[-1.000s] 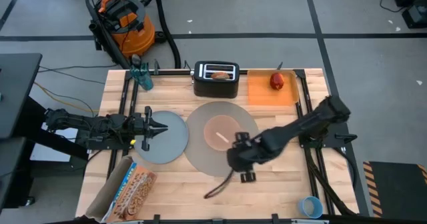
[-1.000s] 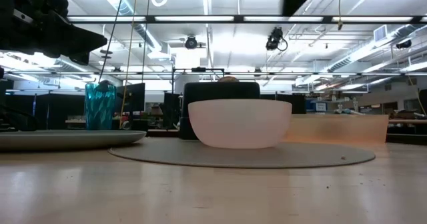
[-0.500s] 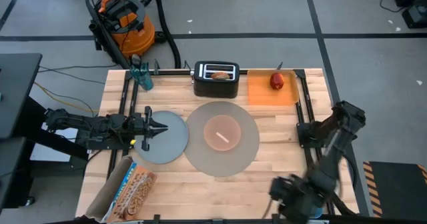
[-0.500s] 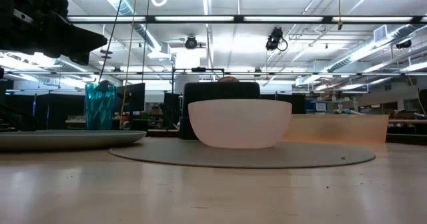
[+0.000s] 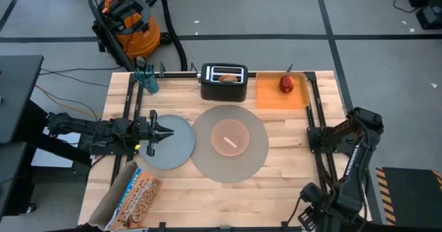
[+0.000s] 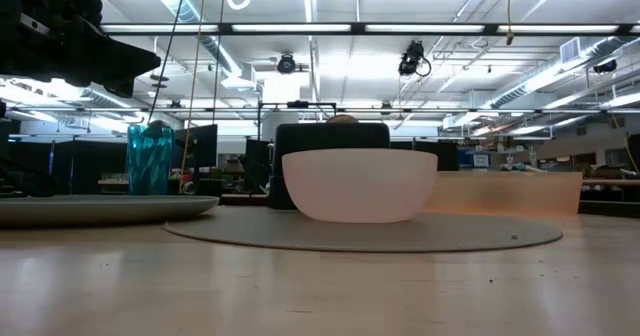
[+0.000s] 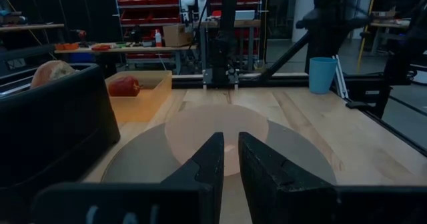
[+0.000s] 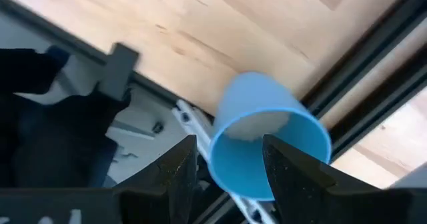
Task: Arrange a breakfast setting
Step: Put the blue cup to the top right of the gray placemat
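The pink bowl (image 5: 230, 137), a spoon (image 5: 232, 142) lying in it, sits on the round grey mat (image 5: 207, 159) at mid table. The grey-blue plate (image 5: 169, 152) lies left of the mat. The red pepper (image 5: 286, 84) rests on the orange tray, and the bagel (image 5: 226, 77) sticks up out of the black toaster. My right gripper (image 8: 230, 144) hangs open, pointing down, over the upright blue cup (image 8: 267, 137) at the table's near right corner; its fingers are above the rim. My left gripper (image 5: 170, 130) rests shut and level over the plate.
The black toaster (image 5: 224, 83) and orange tray (image 5: 273, 97) line the far edge, with a teal glass (image 5: 146, 80) at the far left. A printed box (image 5: 135, 194) lies at the near left corner. Black frame rails (image 8: 373, 71) run beside the cup.
My right gripper has swung from above the mat's near right edge to the table's near right corner, sinking a little and rolling about its own axis, and now hangs over the blue cup. Bowl, spoon, mat and plate have stayed where they were.
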Tool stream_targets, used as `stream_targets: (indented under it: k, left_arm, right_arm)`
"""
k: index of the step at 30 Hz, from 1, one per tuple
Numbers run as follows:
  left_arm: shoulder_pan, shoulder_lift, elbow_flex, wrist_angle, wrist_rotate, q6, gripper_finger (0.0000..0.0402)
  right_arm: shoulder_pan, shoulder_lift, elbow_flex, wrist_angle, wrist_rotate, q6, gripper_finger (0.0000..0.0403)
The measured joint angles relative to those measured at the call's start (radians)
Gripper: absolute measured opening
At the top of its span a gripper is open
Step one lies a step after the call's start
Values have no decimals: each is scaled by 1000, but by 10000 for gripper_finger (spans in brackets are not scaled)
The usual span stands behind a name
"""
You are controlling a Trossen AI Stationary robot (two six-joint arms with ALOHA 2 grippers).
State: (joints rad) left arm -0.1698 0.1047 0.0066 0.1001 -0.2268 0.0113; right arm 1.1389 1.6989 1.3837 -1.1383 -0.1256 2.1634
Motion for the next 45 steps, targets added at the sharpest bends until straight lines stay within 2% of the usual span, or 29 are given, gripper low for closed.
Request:
stream_targets:
  k: [9, 15, 18, 23, 31, 34, 37, 45]
  left_arm:
    - [0, 0, 0, 0, 0, 0, 55]
    - [0, 0, 0, 0, 0, 0, 55]
    - [0, 0, 0, 0, 0, 0, 55]
    - [0, 0, 0, 0, 0, 0, 55]
    - [0, 0, 0, 0, 0, 0, 55]
    - [0, 0, 0, 0, 0, 0, 55]
    - [0, 0, 0, 0, 0, 0, 55]
    - [0, 0, 0, 0, 0, 0, 55]
  right_arm:
    - [-1, 0, -75, 103, -34, 43, 178]
    - [-1, 0, -166, 277, -34, 49, 177]
    - [-1, 0, -195, 300, -34, 77, 169]
    - [-1, 0, -199, 293, -29, 86, 128]
    - [-9, -2, -193, 283, -41, 24, 15]
    - [-38, 2, -167, 250, -47, -65, 19]
    - [-98, 2, -112, 165, -40, -222, 19]
    - [-342, 2, 19, -146, 33, -878, 13]
